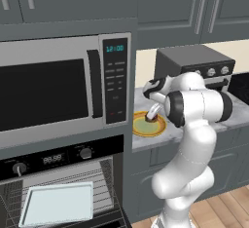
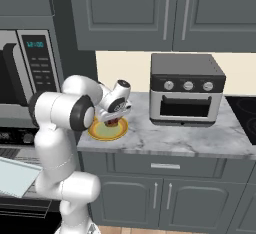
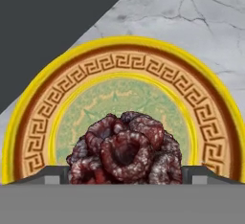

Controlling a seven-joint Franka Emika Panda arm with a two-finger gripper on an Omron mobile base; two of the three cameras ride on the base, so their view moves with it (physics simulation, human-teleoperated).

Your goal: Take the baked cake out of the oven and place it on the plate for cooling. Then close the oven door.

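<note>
Two fingertips (image 3: 56,174) of the tool (image 3: 125,174) sit either side of the baked cake (image 3: 125,150) in the hand view, jaws spread wide; can't tell if the pads touch it or stand just clear. Cake is over the pale green centre of the plate (image 3: 119,62), apparently resting on it. Risk: if the pads are in contact, pulling the tool up could drag or tip the cake off centre. Plate sits on the marble worktop (image 2: 200,135) near its left edge, so a nudge from the arm could slide it toward that edge. Just beyond, the toaster oven (image 2: 186,89) limits the arm's swing room. Farther left and lower, the oven (image 1: 58,173) is open with a baking tray (image 1: 58,203) on the rack; the oven door (image 1: 104,220) isn't shut, and a sweeping arm could clip the tray.
</note>
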